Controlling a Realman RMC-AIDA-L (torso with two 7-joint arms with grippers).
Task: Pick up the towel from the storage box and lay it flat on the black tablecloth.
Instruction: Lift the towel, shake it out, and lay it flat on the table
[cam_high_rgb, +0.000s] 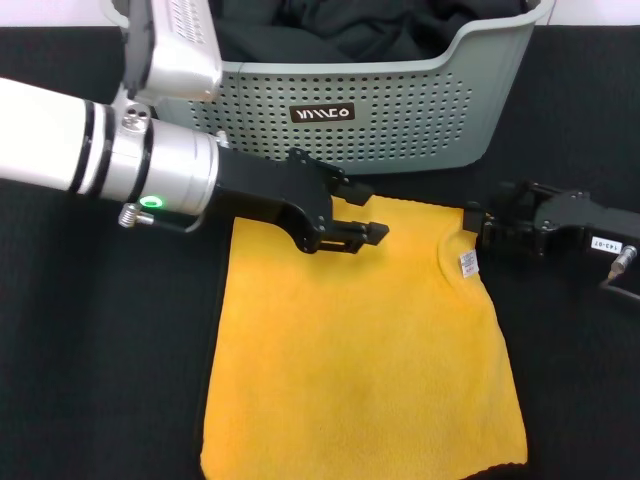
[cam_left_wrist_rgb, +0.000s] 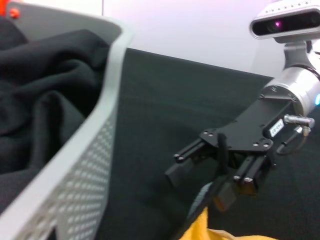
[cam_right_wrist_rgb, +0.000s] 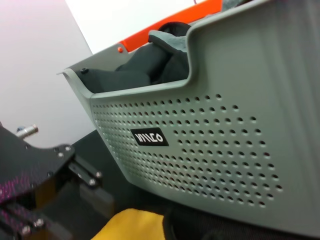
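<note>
Left gripper (cam_high_rgb: 372, 232) jaws parted, empty, over the towel's (cam_high_rgb: 360, 360) far edge. Right gripper (cam_high_rgb: 480, 228) at its far right corner; jaws there open, not pinching the hem. Towel, fluffy yellow-orange microfibre, lies nearly flat on the black tablecloth (cam_high_rgb: 90, 350) covering the bench, in front of the perforated grey storage box (cam_high_rgb: 420, 110). Left to do: smooth the puckered corner.

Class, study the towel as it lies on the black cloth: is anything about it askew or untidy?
Mostly flat, but the towel is not quite neat: its far right corner by the right claw is puckered, with a white tag showing. The left claw sits over the far edge. It lies on the black tablecloth, outside the storage box.
</note>
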